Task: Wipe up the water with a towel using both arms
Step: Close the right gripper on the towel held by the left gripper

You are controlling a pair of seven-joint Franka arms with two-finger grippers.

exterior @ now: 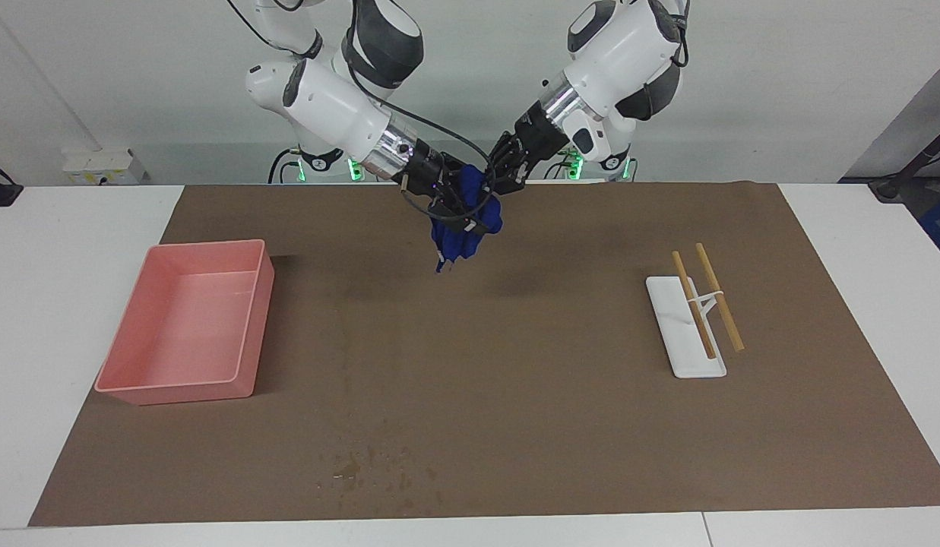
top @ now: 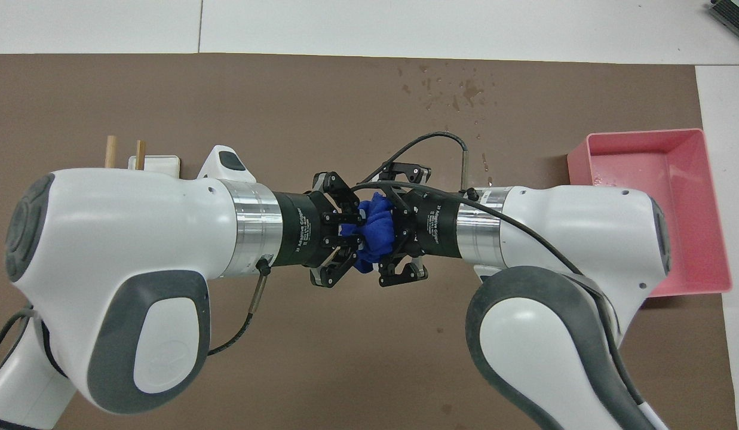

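Observation:
The deep-blue towel (exterior: 463, 232) (top: 378, 230) hangs bunched in the air between my two grippers, over the part of the brown mat (exterior: 515, 365) nearest the robots. My right gripper (exterior: 460, 207) (top: 392, 230) is open around the towel's wad. My left gripper (exterior: 504, 173) (top: 346, 230) meets it head-on and pinches a fold of the same towel. Water drops (exterior: 363, 467) (top: 453, 89) lie on the mat near the table edge farthest from the robots, apart from the towel.
A pink bin (exterior: 128, 380) (top: 644, 137) stands at the right arm's end of the mat. A white tray (exterior: 686, 357) (top: 154, 161) with two wooden sticks (exterior: 719, 298) lies at the left arm's end.

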